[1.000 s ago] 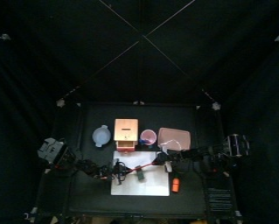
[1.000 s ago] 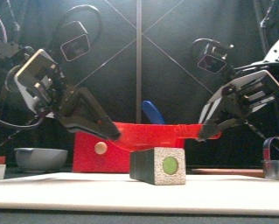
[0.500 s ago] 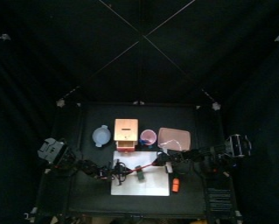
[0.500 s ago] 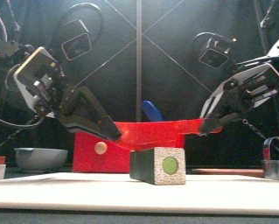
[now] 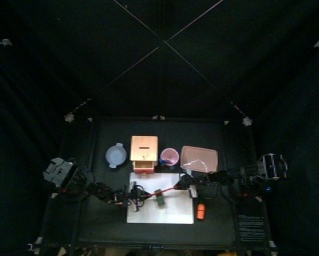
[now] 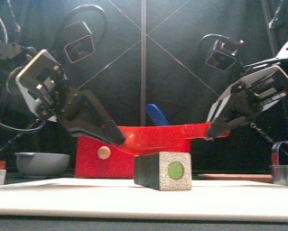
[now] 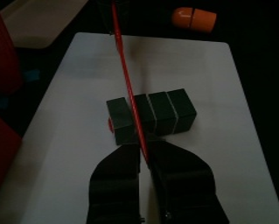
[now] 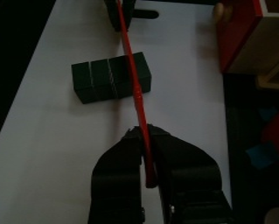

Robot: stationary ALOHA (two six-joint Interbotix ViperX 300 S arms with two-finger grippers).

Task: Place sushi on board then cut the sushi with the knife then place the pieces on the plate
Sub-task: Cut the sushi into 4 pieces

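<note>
Hands: left hand (image 7: 145, 156) and right hand (image 8: 144, 140) clenched on red knife (image 7: 126, 79), opposite ends.
Knife: left-right, over sushi roll (image 7: 159, 118), far end.
Roll axis: near-far.

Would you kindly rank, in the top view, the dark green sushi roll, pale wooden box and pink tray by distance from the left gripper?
1. Dark green sushi roll, beside the left gripper on the white board.
2. Pale wooden box, behind the board.
3. Flat pink tray, back right.

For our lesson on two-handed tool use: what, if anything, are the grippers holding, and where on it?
Both hold the red knife: the left gripper clamps one end, the right gripper the other, with the blade over the sushi roll.
</note>
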